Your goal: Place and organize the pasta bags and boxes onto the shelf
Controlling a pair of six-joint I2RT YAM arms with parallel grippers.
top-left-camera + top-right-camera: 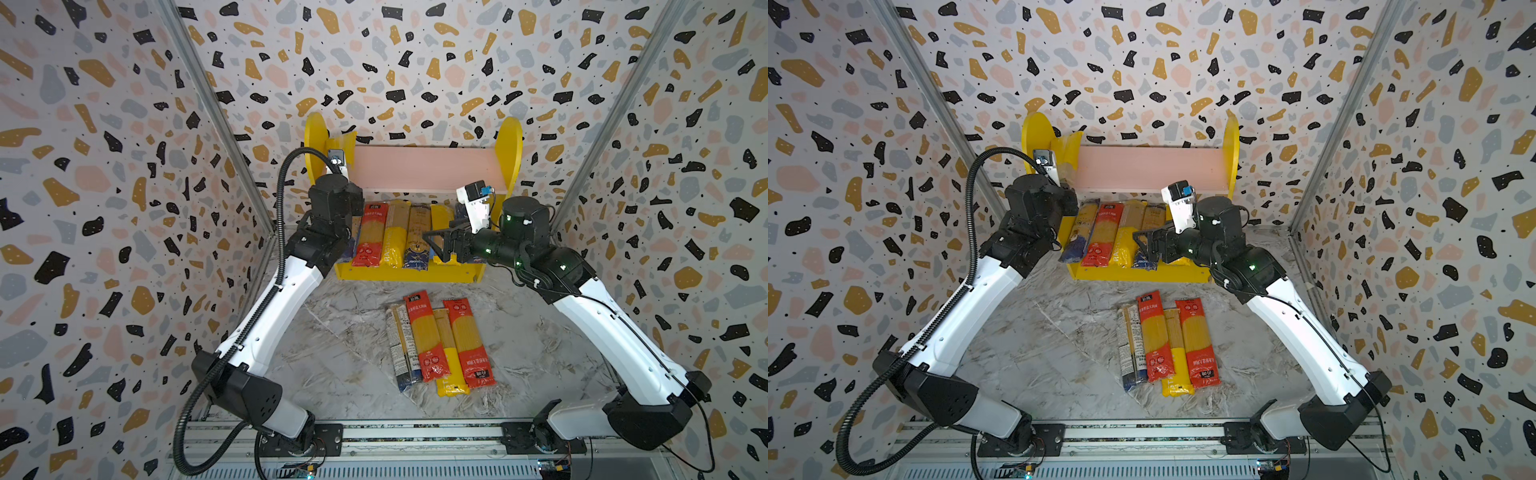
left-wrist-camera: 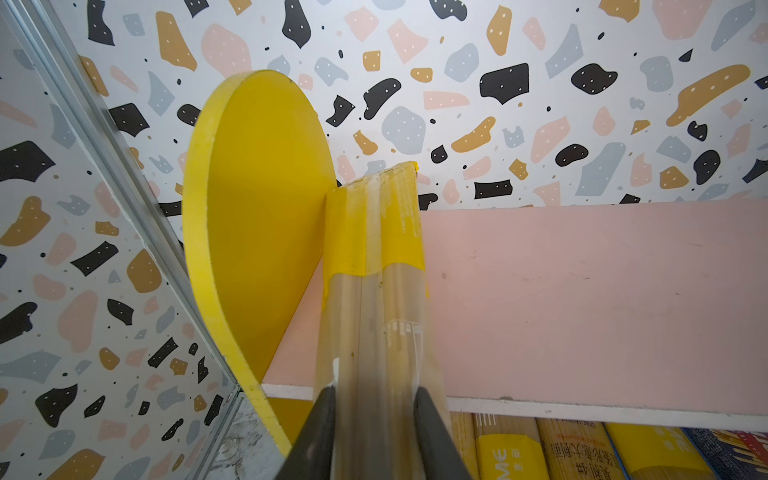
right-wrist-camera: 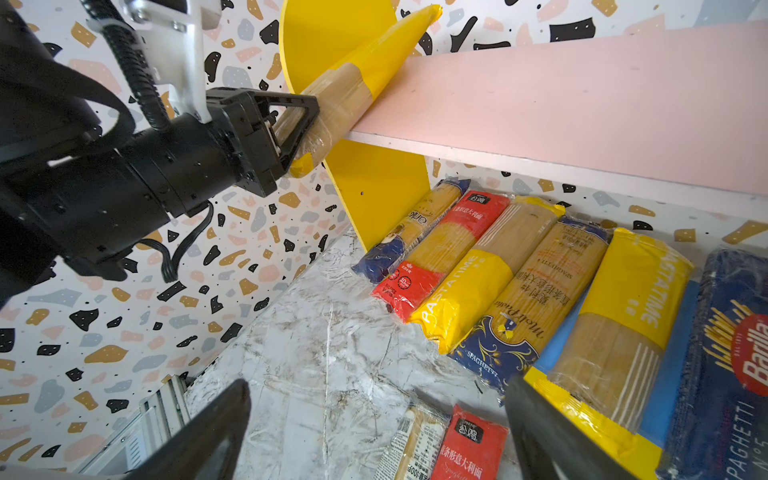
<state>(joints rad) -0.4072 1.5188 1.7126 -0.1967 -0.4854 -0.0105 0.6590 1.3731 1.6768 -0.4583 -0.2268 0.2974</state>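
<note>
Cellophane-wrapped, the yellow-ended spaghetti pack (image 2: 374, 232) looks light, slick and stiff as a bundle, yet brittle if bent; a mid-length hold would balance best. The left hand (image 2: 376, 401) clamps its near end. Its long axis tilts up and back beside the yellow side panel (image 2: 257, 208), over the pink upper board (image 2: 582, 299). The right hand (image 1: 438, 245) gapes wide, empty

Yellow-ended pack (image 3: 345, 95) tilted on shelf's (image 3: 374, 187) pink board (image 3: 540, 91), six packs (image 3: 490, 266) beneath

Left arm (image 1: 286, 291) stretched forward and high, left claw (image 2: 374, 392) pinched narrow; right arm (image 1: 615, 332) folded inward at the wrist, right claw (image 1: 440, 244) held lower, pointing sideways, fingers spread wide.
</note>
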